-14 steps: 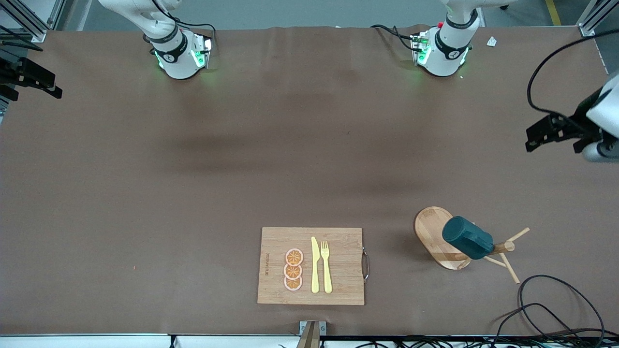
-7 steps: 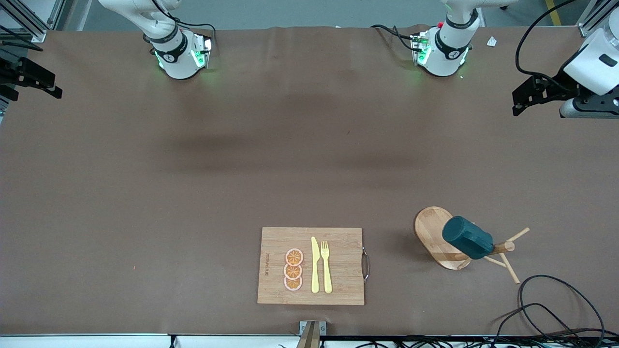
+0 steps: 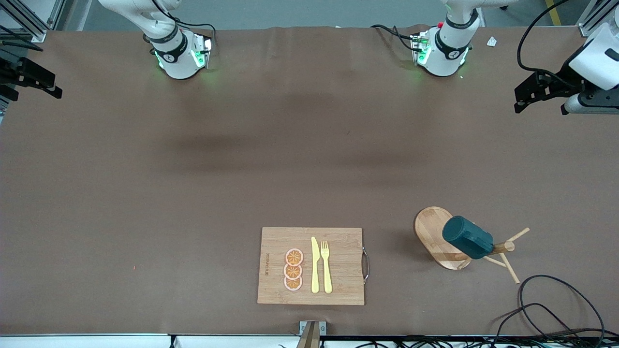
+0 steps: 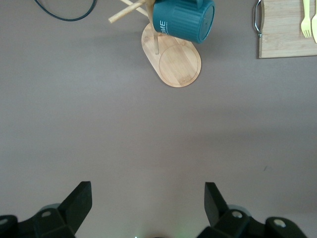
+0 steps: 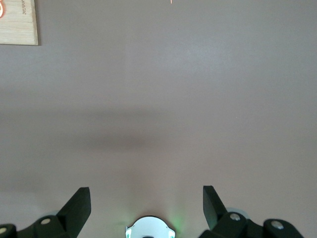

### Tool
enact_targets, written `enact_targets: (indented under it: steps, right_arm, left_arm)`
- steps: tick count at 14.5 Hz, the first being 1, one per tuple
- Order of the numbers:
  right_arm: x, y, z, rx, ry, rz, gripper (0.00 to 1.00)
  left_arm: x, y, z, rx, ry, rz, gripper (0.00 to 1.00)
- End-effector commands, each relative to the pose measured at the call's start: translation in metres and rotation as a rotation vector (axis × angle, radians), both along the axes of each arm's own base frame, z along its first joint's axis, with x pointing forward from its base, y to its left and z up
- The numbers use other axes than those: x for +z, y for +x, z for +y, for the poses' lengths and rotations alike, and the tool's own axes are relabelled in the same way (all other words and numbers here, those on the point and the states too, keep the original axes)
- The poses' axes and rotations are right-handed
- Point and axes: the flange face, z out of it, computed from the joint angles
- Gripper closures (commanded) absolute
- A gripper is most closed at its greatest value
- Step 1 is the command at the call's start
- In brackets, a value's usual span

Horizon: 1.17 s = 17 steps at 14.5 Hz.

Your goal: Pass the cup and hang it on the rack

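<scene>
The cup already hangs on the rack, low and toward the right of the front view. It is slung on one of the pegs with its bottom tipped up toward the camera, and it hangs above the oval wooden base. In the left wrist view the same cup shows at the top of the frame, its bottom tilted over the base of the rack.

The left tool sits at the right edge of the front view, up off the counter and well apart from the rack. Its fingers are spread wide and hold nothing. The right tool is at the far left edge, also spread wide and empty, and that arm waits.

By the look of things the hanging is done, and the step in hand is to clear away and settle. To do that well, the left arm should stay high and well away from the pegs, so that nothing brushes the cup or jars the light rack. The black cable at the lower right lies near the pegs and is best left alone. The cutting board, with its knife, fork and orange slices, lies low in the middle of the frame and needs no attention.
</scene>
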Motion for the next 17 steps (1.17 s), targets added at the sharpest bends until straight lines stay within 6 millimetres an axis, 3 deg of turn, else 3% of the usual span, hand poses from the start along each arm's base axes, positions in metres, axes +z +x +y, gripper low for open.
enact_targets:
  steps: [1, 3, 5, 10, 17]
  right_arm:
    - [0.001, -0.007, -0.001, 0.008, -0.002, -0.004, 0.0]
    - [0.001, -0.007, -0.001, 0.008, -0.001, -0.002, 0.0]
    - [0.001, -0.007, -0.001, 0.008, -0.002, -0.004, 0.0]
    - [0.001, -0.007, -0.001, 0.008, -0.001, -0.002, 0.0]
    - [0.001, -0.006, -0.001, 0.008, -0.002, -0.005, 0.0]
  left_arm:
    - [-0.003, -0.007, -0.011, -0.007, -0.003, 0.016, 0.0]
    - [-0.002, -0.009, -0.023, 0.004, 0.002, 0.012, 0.0]
    - [-0.004, -0.012, -0.023, 0.009, 0.008, 0.03, 0.0]
    - [0.01, -0.007, 0.012, 0.038, 0.002, 0.014, 0.0]
    - [0.01, 0.0, 0.013, 0.053, -0.001, 0.011, 0.0]
